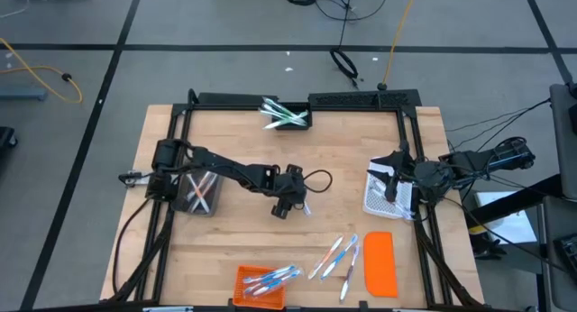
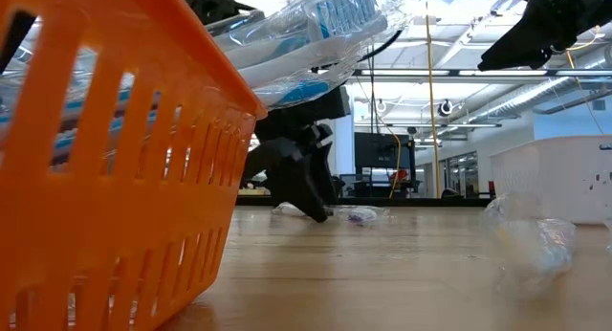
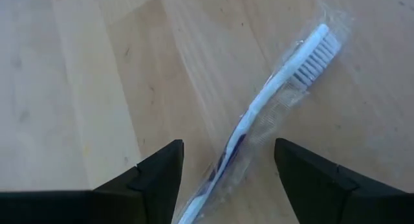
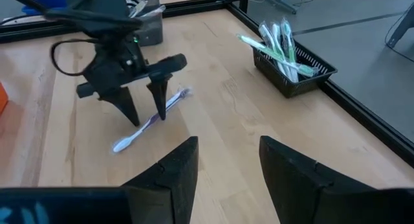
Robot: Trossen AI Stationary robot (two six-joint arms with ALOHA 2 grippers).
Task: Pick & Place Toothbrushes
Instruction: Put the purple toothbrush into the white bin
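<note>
Left gripper (image 4: 143, 114) stands over the middle of the wooden table (image 1: 243, 249) with its two dark fingers spread wide and pointing down, one on each side of a single wrapped toothbrush (image 3: 259, 136) that lies flat on the wood; its own wrist view shows the handle crossing the gap at a slant, bristle head away from the fingers, and nothing is gripped. I judge this to be the approach for a pick: the jaws straddle the brush but have not closed on it. Next comes a short descent to the board and a closing pinch on the thin handle, which calls for care because the brush is low, slippery in its clear wrapper, and lies skewed to the jaw line, so it may twist or slide out. Once lifted, it would go to one of the bins. A black bin (image 1: 290, 116) at the far edge holds green-accented brushes, a dark bin (image 1: 200, 193) beside the left arm's base holds pink ones, and an orange basket (image 1: 261, 285) at the near edge holds blue ones; since this brush shows purple, the likely target is unclear. Several loose toothbrushes (image 1: 338, 255) lie near an orange lid (image 1: 380, 262). Right gripper (image 1: 394, 184) waits over a white mesh basket (image 1: 377, 199) at the table's right side, fingers partly apart and empty.
</note>
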